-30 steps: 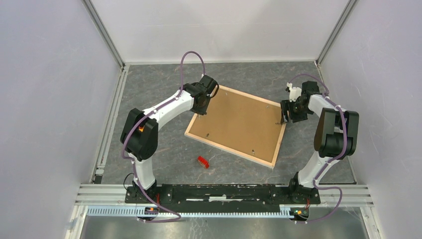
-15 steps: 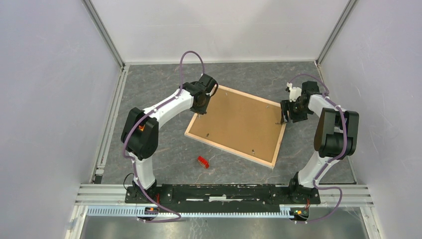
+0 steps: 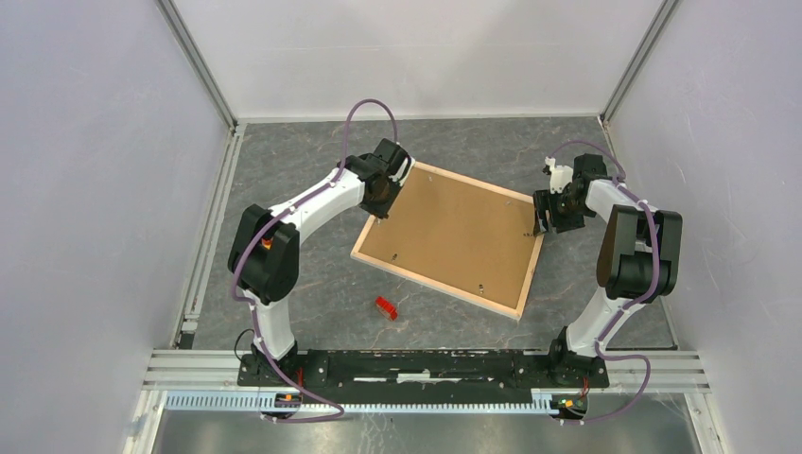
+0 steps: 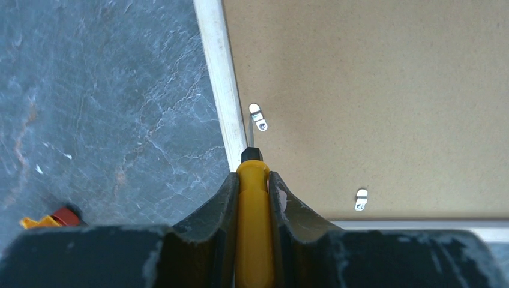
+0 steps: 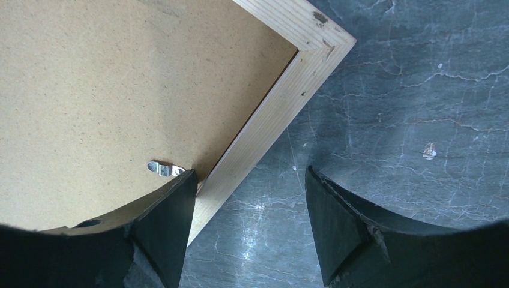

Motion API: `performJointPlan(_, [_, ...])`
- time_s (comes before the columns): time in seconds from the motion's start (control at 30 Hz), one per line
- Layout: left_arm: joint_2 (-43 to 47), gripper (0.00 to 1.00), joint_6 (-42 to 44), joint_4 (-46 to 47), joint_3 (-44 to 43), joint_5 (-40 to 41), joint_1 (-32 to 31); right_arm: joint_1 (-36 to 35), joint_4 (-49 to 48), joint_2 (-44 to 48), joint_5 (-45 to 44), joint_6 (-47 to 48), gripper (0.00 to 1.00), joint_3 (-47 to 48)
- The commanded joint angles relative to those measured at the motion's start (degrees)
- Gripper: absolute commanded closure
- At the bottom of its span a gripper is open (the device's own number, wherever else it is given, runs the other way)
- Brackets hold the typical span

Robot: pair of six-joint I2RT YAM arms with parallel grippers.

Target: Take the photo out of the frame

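Since the earlier frame the left wrist has turned a little, almost on the spot, while the right arm has not shifted. The frame (image 3: 443,236) lies face down on the tabletop (image 5: 408,90) with the brown backing board (image 4: 372,90) uppermost. The photo is hidden beneath that board, so we cannot see it.

We judge the step in hand to be releasing the retaining clips, with the board not yet lifted. The left gripper (image 4: 252,180) has its jaws clamped on a yellow screwdriver (image 4: 253,240), whose thin shaft points at a metal clip (image 4: 258,117) just beside the pale wood rail. The next move calls for setting the tip against that clip and swinging it away from the rail without skidding.

The right gripper (image 5: 250,174) has its jaws wide apart, holding nothing. They straddle the frame's right rail near a corner, one finger beside a second clip (image 5: 165,168).
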State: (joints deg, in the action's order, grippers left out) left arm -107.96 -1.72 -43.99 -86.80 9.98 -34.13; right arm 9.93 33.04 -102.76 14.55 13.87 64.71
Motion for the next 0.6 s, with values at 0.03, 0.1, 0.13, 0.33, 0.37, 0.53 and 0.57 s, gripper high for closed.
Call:
performJointPlan(0.03, [0.56,0.98,11.93,-1.10,2.22,-14.38,-1.11,0.25,-1.89,-0.95,-0.27,-0.07,0.28,0.39])
performJointPlan(0.1, [0.66,0.98,15.46,-1.52,2.27,-16.81,-1.12,0.25,-1.97,-0.88,-0.26,-0.07,0.28,0.35])
performJointPlan(0.13, [0.67,0.98,17.03,-1.89,2.18,-18.03,-1.16,0.26,-1.93,-0.96,-0.23,-0.11,0.28,0.42])
performJointPlan(0.33, [0.25,0.98,25.43,-5.79,1.37,-24.82,-1.13,0.26,-1.76,-0.77,-0.40,-0.07,0.28,0.59])
performJointPlan(0.37, [0.33,0.98,26.44,-6.20,1.54,-25.72,-1.12,0.24,-1.79,-0.75,-0.40,-0.07,0.28,0.53])
performJointPlan(0.53, [0.87,0.98,33.78,-8.22,2.20,-29.35,-1.25,0.26,-1.85,-0.86,-0.45,-0.11,0.28,0.54])
performJointPlan(0.57, [0.75,0.98,35.83,-9.12,2.08,-30.00,-1.21,0.26,-1.84,-0.92,-0.46,-0.16,0.28,0.58])
